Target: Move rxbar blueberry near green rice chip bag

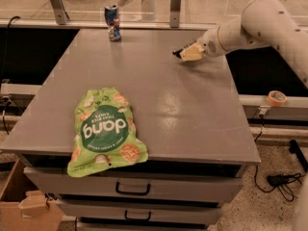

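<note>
The green rice chip bag (105,129) lies flat at the table's front left, its lower end hanging over the front edge. My gripper (186,53) is low over the far right part of the table, at the end of the white arm (250,25) that reaches in from the right. A small dark sliver, the rxbar blueberry (176,53), shows at the gripper's left tip, just above the tabletop. Most of the bar is hidden by the gripper. The bar is far from the bag, about half the table's depth behind it and to its right.
A crushed blue-red-silver can (112,22) stands at the table's back left. The grey table (159,105) has drawers below its front edge. A tape roll (276,98) sits on the rail to the right. A cardboard box (24,206) is on the floor at the lower left.
</note>
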`<state>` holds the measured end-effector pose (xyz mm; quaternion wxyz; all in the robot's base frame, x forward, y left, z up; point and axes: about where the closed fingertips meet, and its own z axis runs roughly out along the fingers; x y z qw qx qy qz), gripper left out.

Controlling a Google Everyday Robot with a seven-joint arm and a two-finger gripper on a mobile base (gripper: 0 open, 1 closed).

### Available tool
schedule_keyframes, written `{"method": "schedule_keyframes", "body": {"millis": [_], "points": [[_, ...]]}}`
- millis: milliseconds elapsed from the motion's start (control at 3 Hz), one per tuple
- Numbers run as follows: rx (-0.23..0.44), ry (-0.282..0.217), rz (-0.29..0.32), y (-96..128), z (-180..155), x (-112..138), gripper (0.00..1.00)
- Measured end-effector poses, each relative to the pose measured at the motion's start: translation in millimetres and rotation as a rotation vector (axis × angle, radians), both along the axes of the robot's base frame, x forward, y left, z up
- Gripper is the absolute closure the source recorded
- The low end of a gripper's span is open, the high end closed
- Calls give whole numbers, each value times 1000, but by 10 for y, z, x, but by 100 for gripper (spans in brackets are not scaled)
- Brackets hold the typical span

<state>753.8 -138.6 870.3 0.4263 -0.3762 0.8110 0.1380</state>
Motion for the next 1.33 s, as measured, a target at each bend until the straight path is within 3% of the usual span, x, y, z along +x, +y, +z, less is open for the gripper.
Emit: {"method": "schedule_keyframes", "body": {"millis": [333,667,1000,1333], "points": [[-160,-260,77,231,916,-343,100],[-188,-330,87,298,1297,-481,100],[-187,-329,87,303,1292,-477,100],[-175,-262,144,436,1023,-508,100]]}}
